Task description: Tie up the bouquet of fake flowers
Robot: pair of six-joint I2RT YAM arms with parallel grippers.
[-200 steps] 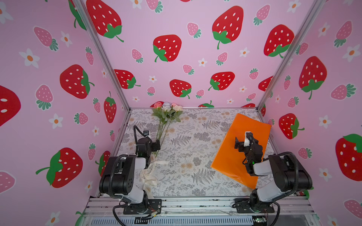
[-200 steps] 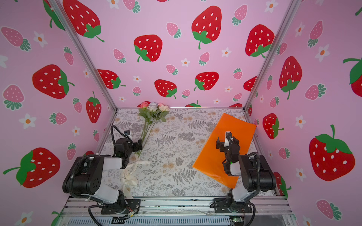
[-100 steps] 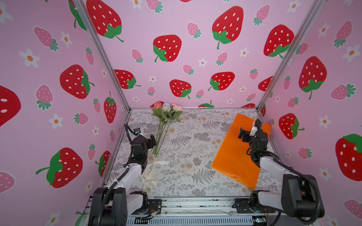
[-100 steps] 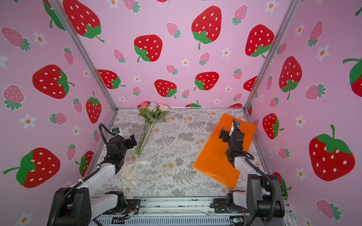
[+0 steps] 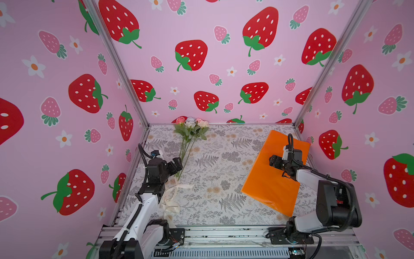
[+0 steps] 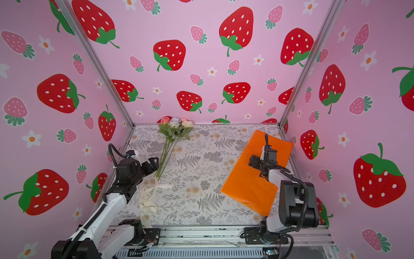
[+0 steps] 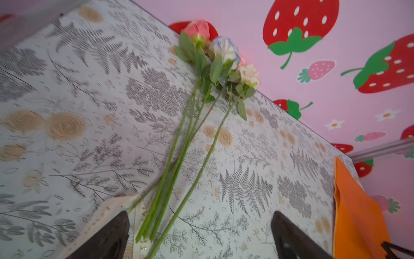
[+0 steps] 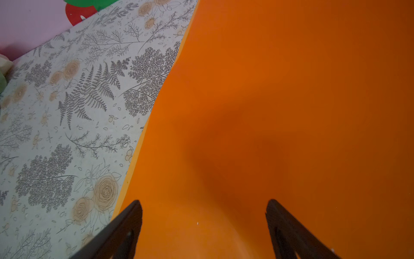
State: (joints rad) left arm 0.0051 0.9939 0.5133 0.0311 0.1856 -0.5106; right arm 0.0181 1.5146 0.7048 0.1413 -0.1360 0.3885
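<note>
Reaching about as far forward with both arms as a second ago. Holding the left hand (image 7: 200,214) wide and empty, stem ends of the bouquet of fake flowers (image 7: 215,67) lying on the worktop (image 7: 89,157) in line between its fingers (image 7: 107,235). Hovering the right hand (image 8: 204,201) wide over orange paper (image 8: 291,112). Judging stems light, thin, slippery, heads soft: gripping low on the bunch. Counting one bouquet, roughly four stems, one ribbon (image 5: 171,197).

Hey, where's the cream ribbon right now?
In a top view the cream ribbon lies front left on the table, at the stem ends of the bouquet of fake flowers, beside the left arm.
</note>
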